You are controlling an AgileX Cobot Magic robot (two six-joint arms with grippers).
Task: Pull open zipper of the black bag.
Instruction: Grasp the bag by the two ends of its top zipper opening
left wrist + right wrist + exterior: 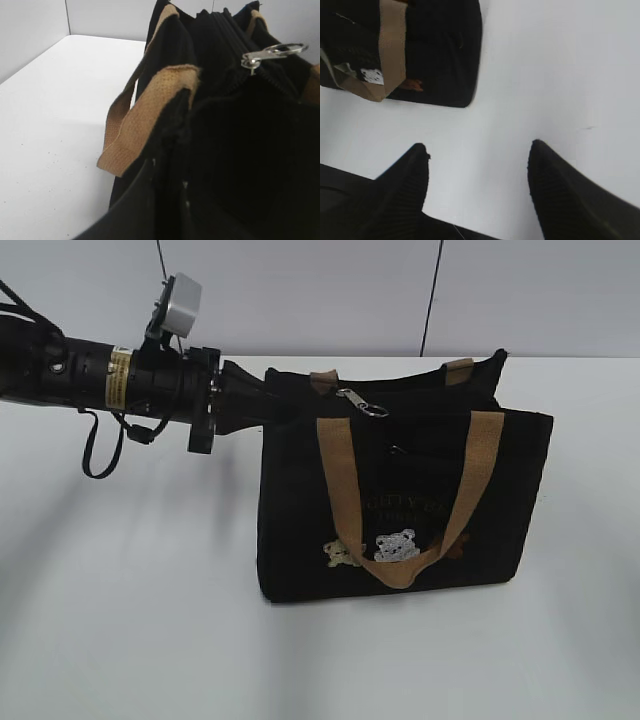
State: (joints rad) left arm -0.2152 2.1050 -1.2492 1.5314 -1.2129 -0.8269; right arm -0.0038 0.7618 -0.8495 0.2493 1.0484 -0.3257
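Observation:
The black bag (300,510) stands upright mid-table, with tan handles and bear patches on its front. Its zipper runs along the top, and the silver pull tab (364,403) lies near the left end. My left gripper (260,398) reaches in from the left and is shut on the bag's top left edge. In the left wrist view its dark fingers (145,200) pinch the black fabric beside a tan handle end (145,115), and the pull tab (274,52) shows ahead. My right gripper (477,152) hangs open over bare table, to the right of the bag (445,55).
White table (120,620) all round the bag, with a white wall behind. The front handle loop (400,575) hangs down over the bag's face. The right arm does not show in the exterior view.

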